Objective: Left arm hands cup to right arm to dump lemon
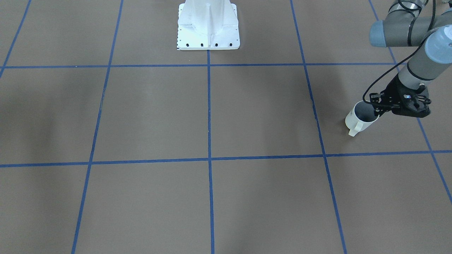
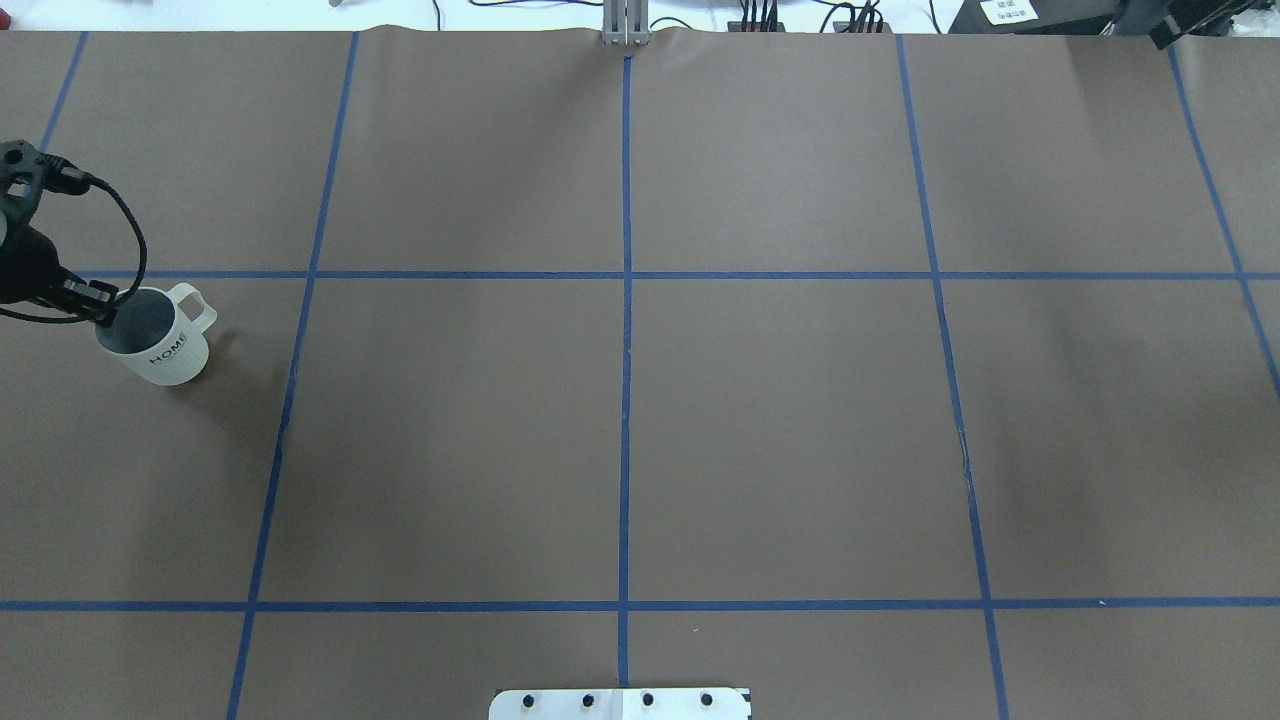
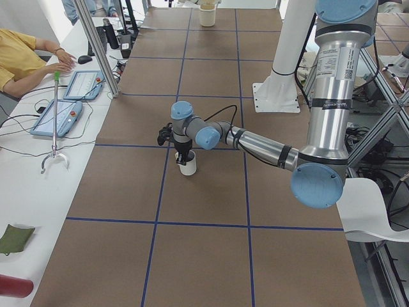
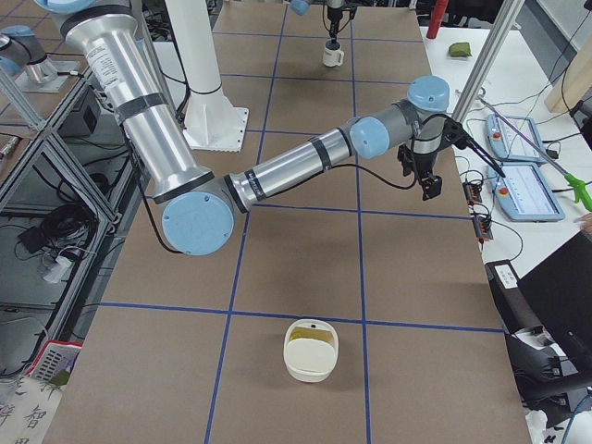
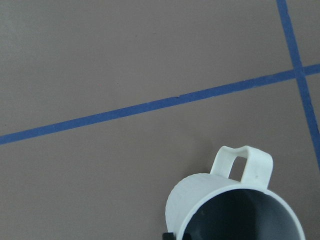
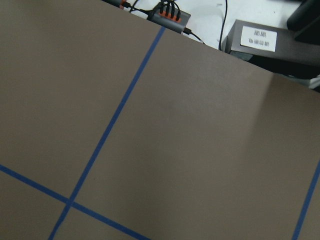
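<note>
The cup [image 2: 165, 355] is a white smooth mug with dark lettering and a grey inside. It stands at the table's far left end and also shows in the front view [image 1: 355, 123] and the left wrist view [image 5: 210, 200]. My left gripper [image 2: 105, 308] comes down on its rim opposite the handle. Its fingers straddle the rim wall and look shut on it. No lemon shows inside the cup. My right gripper [image 4: 430, 190] hangs over the right part of the table, far from the cup. It is open.
A cream tub [image 4: 312, 350] sits at the table's right end. The white robot base [image 1: 208, 35] stands at the table's middle edge. Blue tape lines grid the brown table. An operator [image 3: 25, 57] and tablets [image 3: 61, 115] are beside the far side of the table.
</note>
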You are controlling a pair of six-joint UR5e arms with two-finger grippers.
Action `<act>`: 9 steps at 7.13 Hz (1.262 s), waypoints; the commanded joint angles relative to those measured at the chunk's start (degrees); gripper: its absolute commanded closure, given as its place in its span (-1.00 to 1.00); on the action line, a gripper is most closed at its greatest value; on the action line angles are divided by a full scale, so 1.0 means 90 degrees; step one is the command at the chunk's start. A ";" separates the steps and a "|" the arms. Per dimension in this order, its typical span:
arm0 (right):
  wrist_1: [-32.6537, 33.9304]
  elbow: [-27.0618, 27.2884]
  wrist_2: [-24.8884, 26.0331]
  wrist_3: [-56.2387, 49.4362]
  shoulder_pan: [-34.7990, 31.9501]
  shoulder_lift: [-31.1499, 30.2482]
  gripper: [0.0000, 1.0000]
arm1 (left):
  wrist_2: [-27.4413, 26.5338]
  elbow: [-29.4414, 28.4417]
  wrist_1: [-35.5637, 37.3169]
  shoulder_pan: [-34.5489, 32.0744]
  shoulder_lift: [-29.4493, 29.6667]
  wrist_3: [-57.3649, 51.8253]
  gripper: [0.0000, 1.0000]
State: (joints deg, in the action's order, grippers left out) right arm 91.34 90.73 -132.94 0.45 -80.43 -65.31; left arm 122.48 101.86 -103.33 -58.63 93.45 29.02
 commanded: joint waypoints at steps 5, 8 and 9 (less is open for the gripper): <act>0.0192 -0.0411 0.0230 -0.0343 -0.0038 -0.0878 -1.00 | 0.0795 0.0039 0.0734 -0.1616 -0.0041 -0.1645 -1.00; 0.1226 -0.0529 0.0210 -0.0323 -0.0048 -0.0995 -1.00 | 0.0795 -0.0262 0.0876 -0.3181 -0.0694 -0.4037 -1.00; 0.1248 -0.0588 0.0191 -0.0323 -0.0048 -0.1015 -1.00 | 0.0737 -0.0389 0.0924 -0.3164 -0.0947 -0.4015 -1.00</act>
State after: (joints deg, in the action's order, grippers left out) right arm 101.13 86.16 -131.10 -2.48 -80.84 -74.17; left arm 129.56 99.74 -95.46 -85.31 87.83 -3.44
